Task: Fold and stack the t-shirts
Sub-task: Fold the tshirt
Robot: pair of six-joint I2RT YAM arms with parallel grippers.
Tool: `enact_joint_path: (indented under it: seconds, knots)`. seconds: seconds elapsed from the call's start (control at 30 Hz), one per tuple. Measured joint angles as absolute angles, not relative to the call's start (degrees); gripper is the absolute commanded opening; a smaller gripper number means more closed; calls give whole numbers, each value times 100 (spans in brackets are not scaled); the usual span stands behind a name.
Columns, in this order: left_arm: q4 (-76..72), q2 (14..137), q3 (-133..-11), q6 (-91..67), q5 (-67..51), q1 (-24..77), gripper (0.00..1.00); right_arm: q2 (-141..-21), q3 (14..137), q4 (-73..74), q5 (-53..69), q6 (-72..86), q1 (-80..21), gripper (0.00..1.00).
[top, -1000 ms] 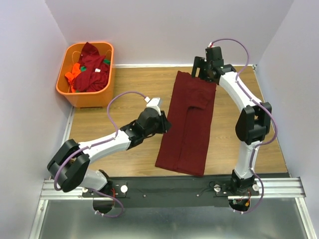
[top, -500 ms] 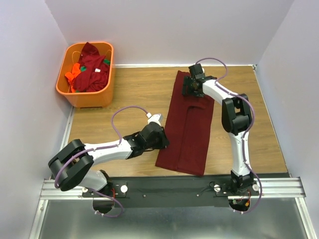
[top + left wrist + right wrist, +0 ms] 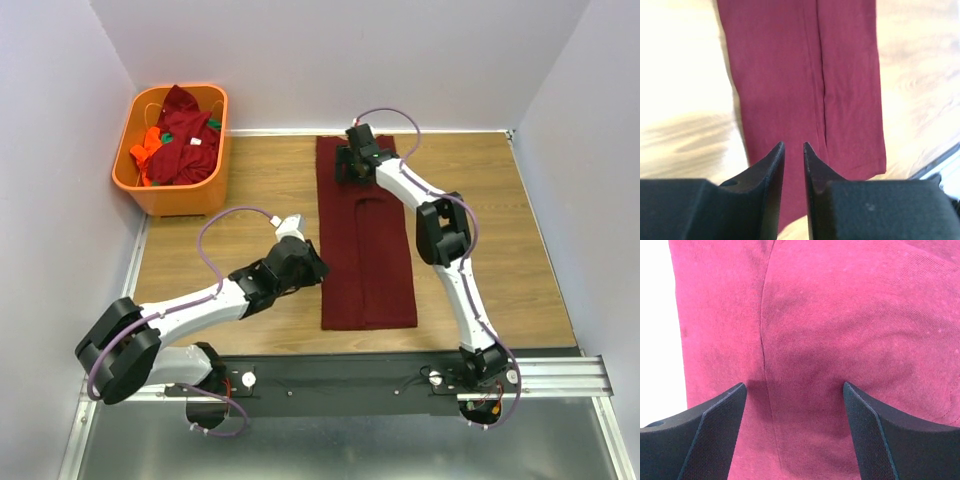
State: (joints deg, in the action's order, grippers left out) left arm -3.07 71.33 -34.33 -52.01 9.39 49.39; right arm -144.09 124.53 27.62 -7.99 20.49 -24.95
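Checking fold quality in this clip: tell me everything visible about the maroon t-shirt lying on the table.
The maroon t-shirt is plain, soft knit cloth, folded lengthwise into a long narrow strip with a fold line running down its middle. It lies flat on the wooden table, its length running near to far and its near edge close to the arms' base rail. The right hand, fingers spread wide, sits on its far end and appears to touch it. The left hand is at its left edge; contact there is unclear.
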Motion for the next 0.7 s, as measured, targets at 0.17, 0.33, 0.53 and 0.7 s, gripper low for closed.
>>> enact_joint_path:
  seconds: [0.17,0.33,0.53,0.7]
  knots:
    - [-257,6973,-3420,-5192,1007,4622,31,-14932,13340,2818,-445,2152,-2746,86]
    - [-244,6973,-3293,-5192,1007,4534,32,-15198,13858,2928,-174,2292,-2792,88]
    - [-266,6973,-3006,-5238,926,4510,36,-15144,13913,3076,-117,2482,-2779,91]
    - [-386,7035,-2746,-5256,650,4512,49,-14580,13616,3229,-290,2550,-2779,93]
